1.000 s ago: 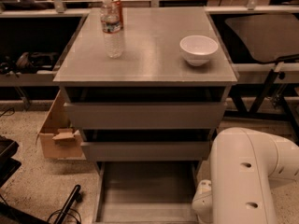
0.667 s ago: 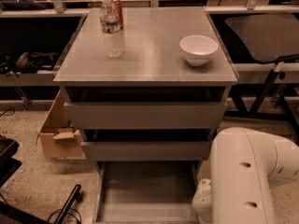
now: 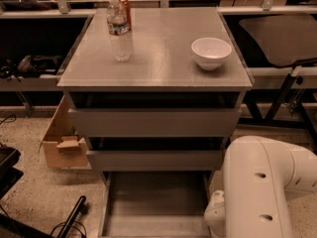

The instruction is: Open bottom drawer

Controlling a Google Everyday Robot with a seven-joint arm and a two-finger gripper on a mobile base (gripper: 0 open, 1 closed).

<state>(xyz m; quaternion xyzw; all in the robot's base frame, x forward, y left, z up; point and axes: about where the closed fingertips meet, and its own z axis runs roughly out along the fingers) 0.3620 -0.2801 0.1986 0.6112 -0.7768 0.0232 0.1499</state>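
Observation:
The grey cabinet (image 3: 153, 58) has three drawers. The bottom drawer (image 3: 156, 202) stands pulled out toward me, showing its plain grey box interior with nothing in it. The two wider drawer fronts above, the top one (image 3: 153, 122) and the middle one (image 3: 156, 159), sit slightly out from the frame. My white arm (image 3: 262, 187) fills the lower right, next to the drawer's right side. The gripper is out of view, below the picture's bottom edge.
A water bottle (image 3: 119, 31), a red can (image 3: 127, 6) behind it and a white bowl (image 3: 211, 52) stand on the cabinet top. A cardboard box (image 3: 62, 143) sits on the floor at left. Black gear (image 3: 69, 219) lies at lower left.

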